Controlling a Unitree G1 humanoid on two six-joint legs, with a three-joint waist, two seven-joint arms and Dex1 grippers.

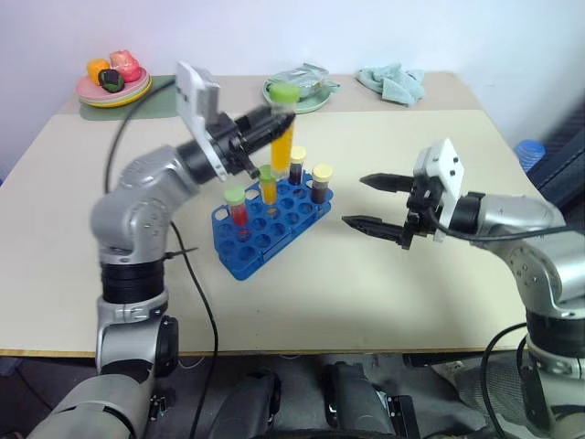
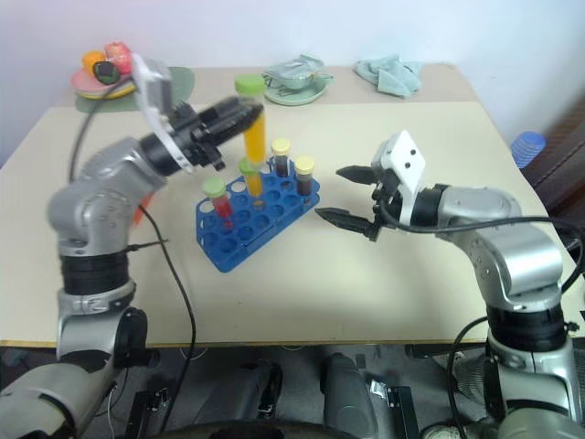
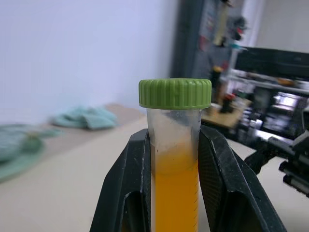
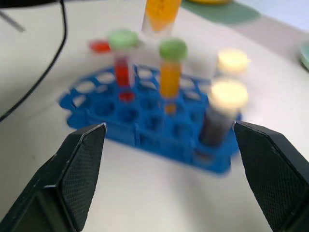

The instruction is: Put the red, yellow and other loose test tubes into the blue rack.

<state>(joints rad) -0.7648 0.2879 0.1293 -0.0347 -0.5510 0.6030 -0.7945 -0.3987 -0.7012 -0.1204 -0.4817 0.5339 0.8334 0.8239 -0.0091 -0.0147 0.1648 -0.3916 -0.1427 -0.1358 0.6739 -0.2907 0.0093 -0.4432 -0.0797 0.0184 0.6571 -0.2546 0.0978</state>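
Observation:
My left gripper (image 1: 271,121) is shut on a yellow test tube (image 1: 282,144) with a green cap and holds it nearly upright, in the air above the far side of the blue rack (image 1: 259,247). The left wrist view shows that tube (image 3: 175,179) clamped between both fingers. In the rack stand a red tube (image 1: 238,208) with a pale green cap, a second yellow tube (image 1: 268,186) with a green cap, and two dark tubes (image 1: 320,183) with pale yellow caps. My right gripper (image 1: 375,203) hovers open to the right of the rack (image 4: 145,130), empty and pointing at it.
A plate of toy fruit (image 1: 114,80) sits at the table's back left, a green plate with a packet (image 1: 300,91) at back centre, and a teal cloth (image 1: 391,82) at back right. A black cable (image 1: 196,283) runs over the front left edge.

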